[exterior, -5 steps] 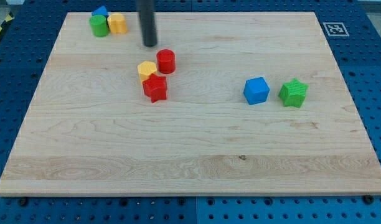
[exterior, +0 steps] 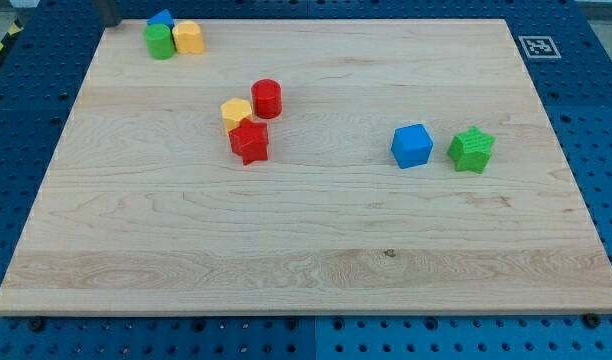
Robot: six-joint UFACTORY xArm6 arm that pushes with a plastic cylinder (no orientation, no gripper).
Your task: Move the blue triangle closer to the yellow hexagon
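Board's top-left: blue triangle (exterior: 162,18) right of my tip (exterior: 111,23).

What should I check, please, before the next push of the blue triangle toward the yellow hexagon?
1. My tip visible: ok, at the view's top left, left of the corner cluster.
2. Blue triangle located: ok, at the board's top edge, behind the green cylinder.
3. Yellow hexagon located: ok, touching the red star.
4. Straight path free: not ok, green cylinder and yellow block crowd the triangle.
5. Tip touching triangle: not ok, apart.
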